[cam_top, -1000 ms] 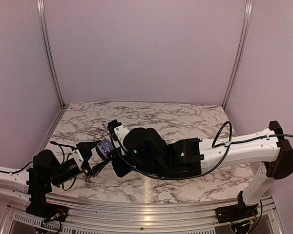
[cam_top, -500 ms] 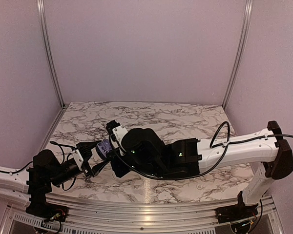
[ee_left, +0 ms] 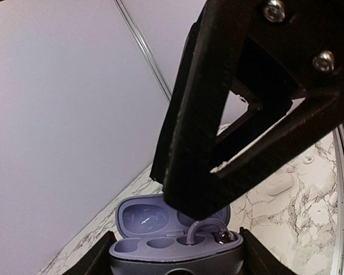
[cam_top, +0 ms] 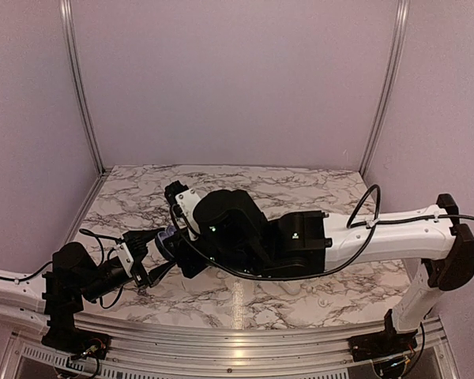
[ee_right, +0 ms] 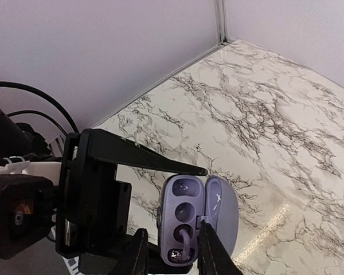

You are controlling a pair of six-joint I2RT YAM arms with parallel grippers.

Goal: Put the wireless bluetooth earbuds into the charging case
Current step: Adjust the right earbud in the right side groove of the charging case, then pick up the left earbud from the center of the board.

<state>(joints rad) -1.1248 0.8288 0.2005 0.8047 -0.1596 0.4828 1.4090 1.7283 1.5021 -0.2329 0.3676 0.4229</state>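
My left gripper (ee_left: pixel 175 264) is shut on the charging case (ee_left: pixel 160 226), a lavender oval shell held with its lid open. One earbud (ee_left: pixel 221 236), dark and shiny with a lavender ear hook, lies in the case's right-hand wells; the other wells are empty. My right gripper (ee_right: pixel 172 235) hangs open just above the case (ee_right: pixel 186 209), its fingers either side of the end where the earbud (ee_right: pixel 183 247) lies. In the top view both grippers meet at the case (cam_top: pixel 167 237) at the left of the table. I see no second earbud.
Marble tabletop (cam_top: pixel 300 189) with lavender walls on three sides and metal corner posts. A small pale oval object (ee_left: pixel 279 183) lies on the marble to the right of the case. The right arm (cam_top: pixel 363 237) stretches across the front of the table.
The right wrist has shifted a little left and further back over the case. The left arm and the case have stayed where they were.
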